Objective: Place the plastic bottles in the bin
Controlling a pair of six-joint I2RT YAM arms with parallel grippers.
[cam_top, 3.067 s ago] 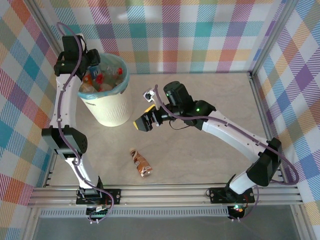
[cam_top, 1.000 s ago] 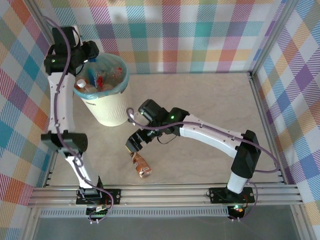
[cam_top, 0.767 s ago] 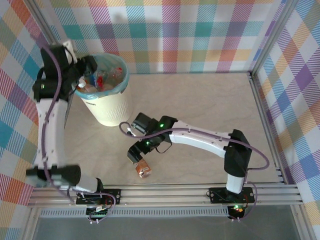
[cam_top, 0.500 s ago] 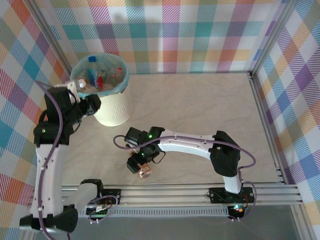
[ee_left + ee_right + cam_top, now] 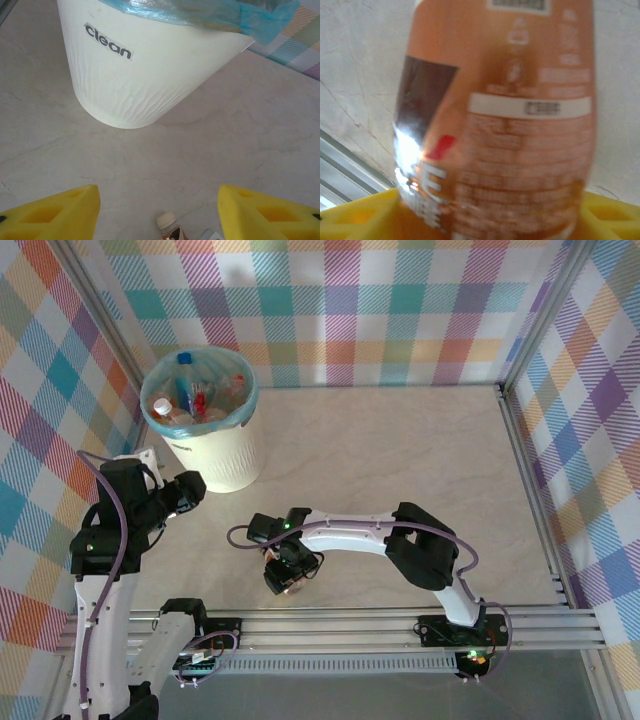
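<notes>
**Changes from the earlier frames**
- The left gripper (image 5: 192, 487), seen above the bin (image 5: 215, 455) three seconds ago, is now found high beside the bin's front-left wall, clear of the rim.
- The right gripper (image 5: 285, 575), formerly raised to the right of the bin, has been brought down onto the brown bottle (image 5: 293, 586), well in front of the bin.
- The brown bottle, formerly lying uncovered, is now largely hidden from above by that gripper, and is still in about the same place.

**Count**
- Bin: one, white and round, standing upright on the table (image 5: 400, 460). It is lined with a pale teal liner (image 5: 248, 395) folded over the rim, and the label (image 5: 108, 42) "clean" is seen on its wall (image 5: 150, 75).
- Binned bottles (image 5: 195, 395): several, heaped. A blue cap (image 5: 184, 358), a white cap (image 5: 162, 405) and some red caps are made out, but the exact number cannot be told.
- Bottle on the table: one, the brown bottle, with an orange-brown label (image 5: 505, 125).
- Grippers: two.

**Finger state**
- Left gripper (image 5: 159, 196): the yellow fingers (image 5: 60, 210) are held apart, with nothing between them.
- Right gripper (image 5: 490, 212): the bottle is set between the yellow fingers (image 5: 350, 220). Whether it is clamped cannot be told.
</notes>
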